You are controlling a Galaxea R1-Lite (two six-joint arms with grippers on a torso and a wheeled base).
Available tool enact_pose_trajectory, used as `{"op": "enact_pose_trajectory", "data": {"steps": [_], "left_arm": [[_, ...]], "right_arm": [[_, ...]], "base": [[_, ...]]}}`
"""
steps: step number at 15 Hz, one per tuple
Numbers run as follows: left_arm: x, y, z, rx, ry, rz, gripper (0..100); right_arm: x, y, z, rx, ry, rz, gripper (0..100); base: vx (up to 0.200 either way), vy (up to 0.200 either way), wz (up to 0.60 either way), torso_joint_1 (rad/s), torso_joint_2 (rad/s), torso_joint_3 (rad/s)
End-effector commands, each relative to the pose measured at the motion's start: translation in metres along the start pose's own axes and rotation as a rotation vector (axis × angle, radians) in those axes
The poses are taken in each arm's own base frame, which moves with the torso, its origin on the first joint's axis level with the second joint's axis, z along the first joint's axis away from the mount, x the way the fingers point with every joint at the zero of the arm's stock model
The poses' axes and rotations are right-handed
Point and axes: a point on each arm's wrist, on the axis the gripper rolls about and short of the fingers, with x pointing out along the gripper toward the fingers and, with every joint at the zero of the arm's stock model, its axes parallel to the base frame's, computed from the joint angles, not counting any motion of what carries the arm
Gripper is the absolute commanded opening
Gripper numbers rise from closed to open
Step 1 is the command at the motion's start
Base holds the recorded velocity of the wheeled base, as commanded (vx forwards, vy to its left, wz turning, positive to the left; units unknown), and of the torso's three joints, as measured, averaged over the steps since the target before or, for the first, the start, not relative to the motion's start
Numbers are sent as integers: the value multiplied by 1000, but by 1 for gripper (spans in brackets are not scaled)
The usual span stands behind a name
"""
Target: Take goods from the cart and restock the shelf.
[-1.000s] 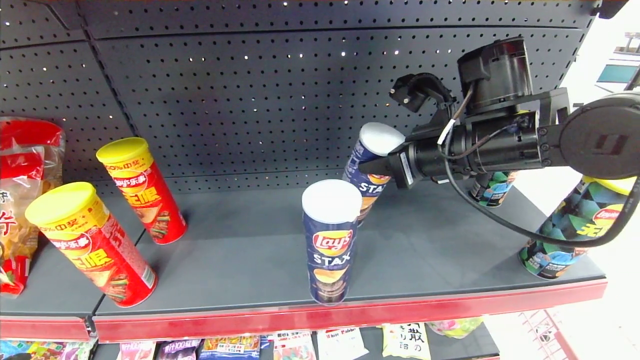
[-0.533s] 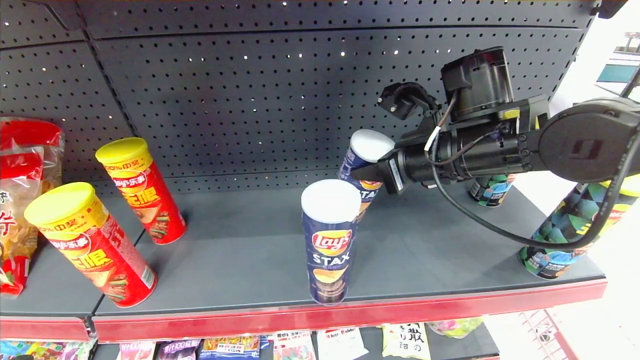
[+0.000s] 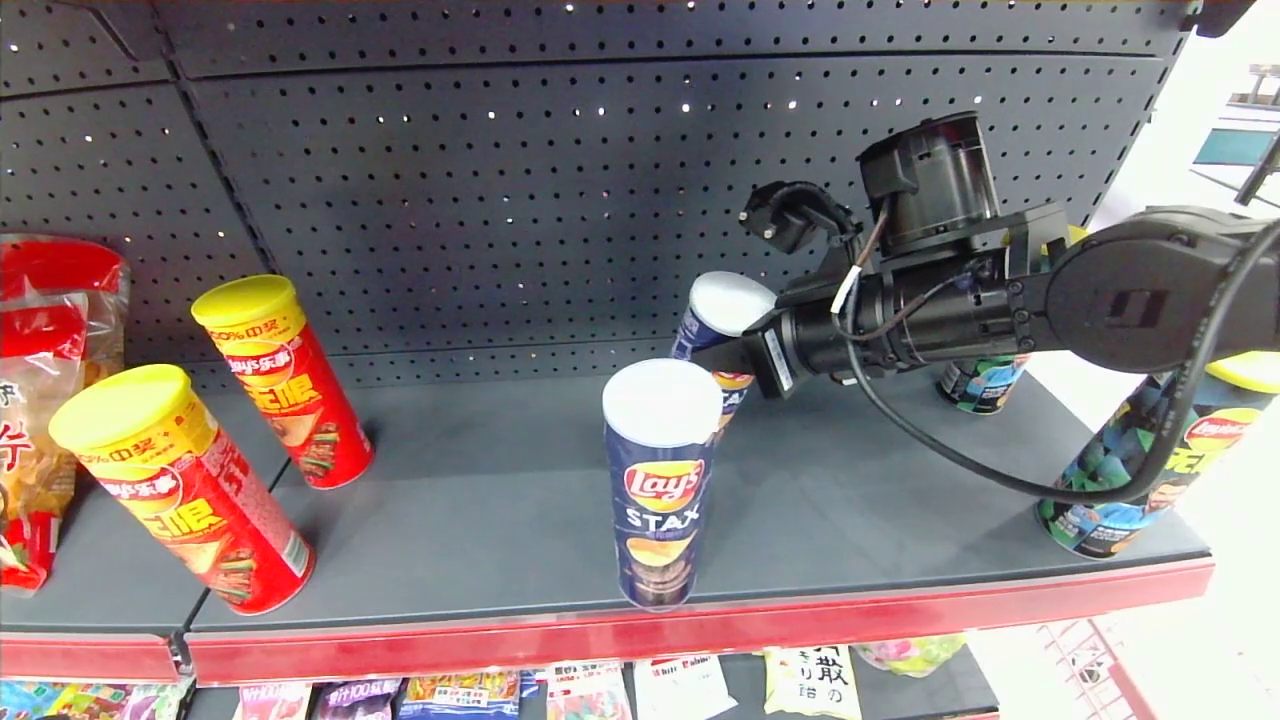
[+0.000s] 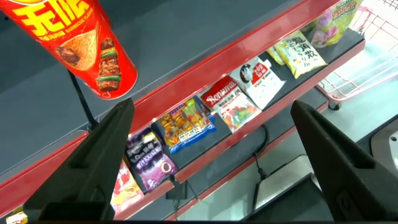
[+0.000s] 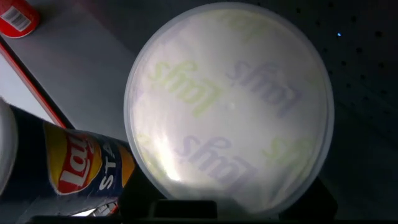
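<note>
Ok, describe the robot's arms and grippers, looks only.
Right arm: black cylindrical segments, a round joint housing, a drum-shaped black module on top, and a black cable with a white tag looping beneath. Right gripper: black. Left gripper: two black wedge-shaped fingers.

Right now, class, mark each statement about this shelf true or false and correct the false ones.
1. Two red cans with yellow lids stand on the shelf's left part. True.
2. The left gripper is shut on a packet. False: it is open and empty; lower-shelf packets show beyond it.
3. The right gripper grips the rear blue can. True.
4. The rear blue can stands ahead of the front blue can. False: it is behind it, nearer the back panel.
</note>
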Motion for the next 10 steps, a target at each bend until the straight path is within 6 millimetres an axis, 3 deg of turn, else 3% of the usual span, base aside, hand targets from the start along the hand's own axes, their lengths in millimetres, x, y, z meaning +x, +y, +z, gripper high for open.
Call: {"op": "enact_pose_trajectory", "data": {"steps": [1,6,7,10], "left_arm": [[0,0,0,-1,-2,0,100],[0,0,0,-1,-2,0,100],[0,0,0,-1,-2,0,100],[0,0,0,-1,-2,0,100]], "right_arm": [[1,0,-1,0,3,2,0],[4,0,-2,2,8,1,0],[4,0,-2,2,8,1,100],[4,2,-1,0,5,3,100]], "base": [[0,0,0,0,0,0],[0,0,0,0,0,0],[0,0,0,0,0,0],[0,0,0,0,0,0]]}}
